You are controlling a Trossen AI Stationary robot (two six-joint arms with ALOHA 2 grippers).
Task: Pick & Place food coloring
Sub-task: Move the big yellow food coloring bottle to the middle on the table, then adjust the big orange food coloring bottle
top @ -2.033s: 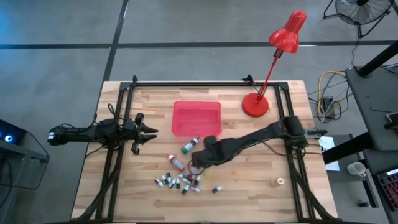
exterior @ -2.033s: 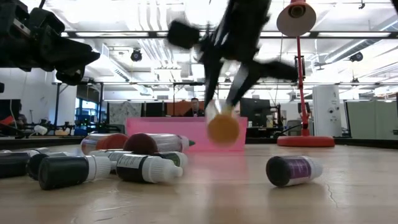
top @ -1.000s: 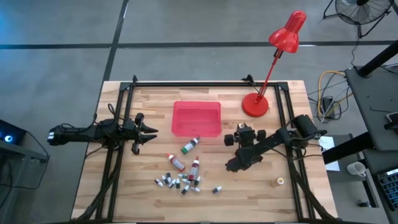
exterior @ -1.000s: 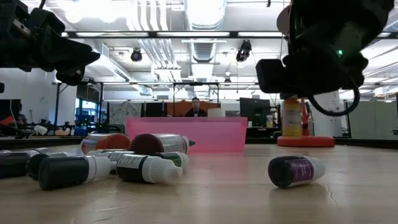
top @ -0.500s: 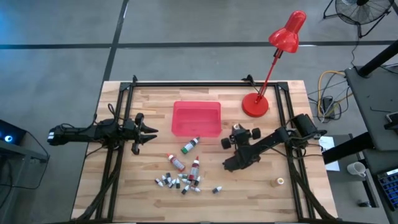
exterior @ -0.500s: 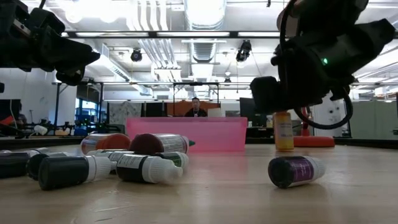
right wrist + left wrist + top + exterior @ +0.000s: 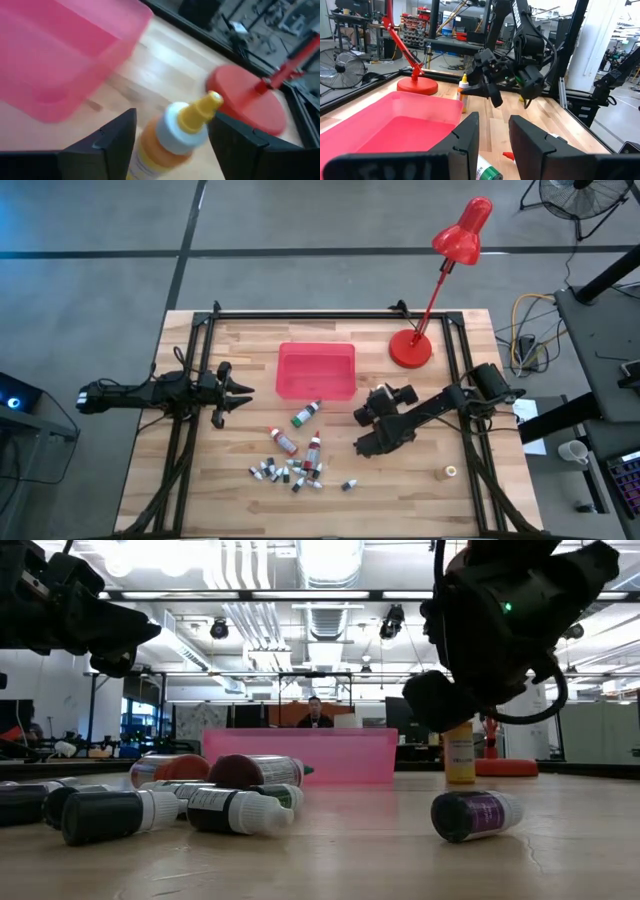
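A yellow-capped orange food coloring bottle (image 7: 459, 755) stands upright on its base on the wood, right of the red tray (image 7: 316, 370). My right gripper (image 7: 172, 120) is open, one finger on each side of the bottle (image 7: 170, 135), with a gap showing on both sides. In the high view this gripper (image 7: 362, 413) covers the bottle. Other food coloring lies on the table: a green-tipped tube (image 7: 305, 414), two red ones (image 7: 283, 441), and several dark-capped vials (image 7: 285, 472). My left gripper (image 7: 243, 392) waits at the table's left, its fingers a little apart (image 7: 494, 135).
The red lamp's base (image 7: 410, 348) stands at the far right, just beyond the bottle. A lone purple vial (image 7: 470, 815) lies near the front. A small ring (image 7: 450, 472) sits at the near right. Bare wood lies between the tray and my right arm.
My right gripper has moved to the right, and its wrist has rolled. The yellow-capped bottle, a second ago behind the gripper and higher in the low view, has come down and now stands upright on the table.
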